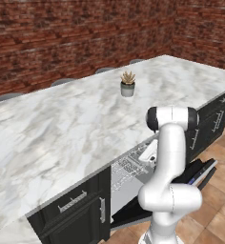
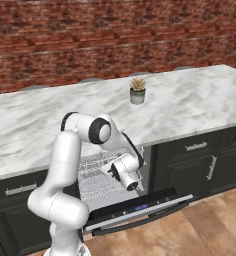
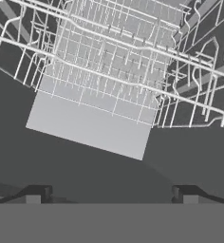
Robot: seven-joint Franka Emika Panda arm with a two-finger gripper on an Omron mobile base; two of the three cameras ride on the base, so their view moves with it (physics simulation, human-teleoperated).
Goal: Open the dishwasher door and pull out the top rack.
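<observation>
The door (image 2: 140, 207) hangs folded down toward the near side, so the dishwasher mouth stands open between the black cabinets (image 2: 197, 162) left and right. The wire rack (image 2: 97, 175) spans that opening, its upright tines rising under the bench (image 2: 200, 107) edge. The fingers (image 3: 38, 194) stand wide apart with bare room between them, above the rack's near rim.

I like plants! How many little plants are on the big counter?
1. The potted plant stands alone on the marble counter, toward its back edge, above the open dishwasher door.
</observation>
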